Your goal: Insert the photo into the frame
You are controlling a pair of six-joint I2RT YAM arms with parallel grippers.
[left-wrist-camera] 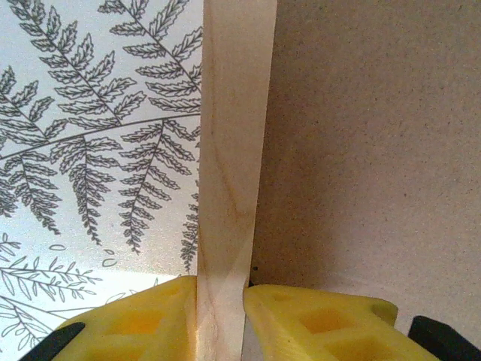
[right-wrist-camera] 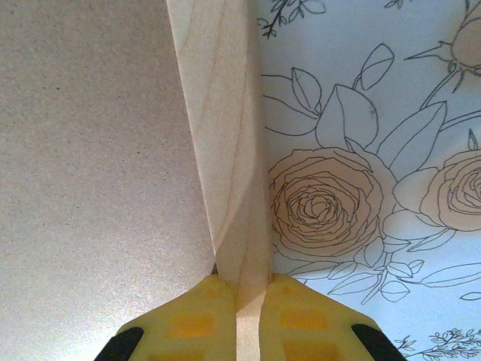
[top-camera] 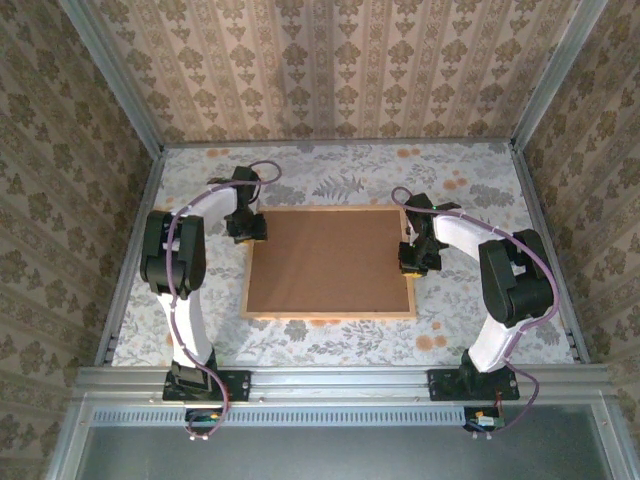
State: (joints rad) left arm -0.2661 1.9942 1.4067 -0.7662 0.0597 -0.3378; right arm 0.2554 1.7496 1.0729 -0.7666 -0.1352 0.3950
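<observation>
The left gripper [top-camera: 246, 230] is clamped across the frame's [top-camera: 330, 314] left moulding near its far corner; the frame lies back-up on the floral tablecloth [top-camera: 340, 175], its brown backing board [top-camera: 330, 260] showing. The right gripper [top-camera: 412, 258] is pinched tight on the frame's right moulding, nearer the middle. With holds so narrow and unevenly placed, an unequal lift could twist the thin wood, slip a moulding out of the grip, or shed the board.
</observation>
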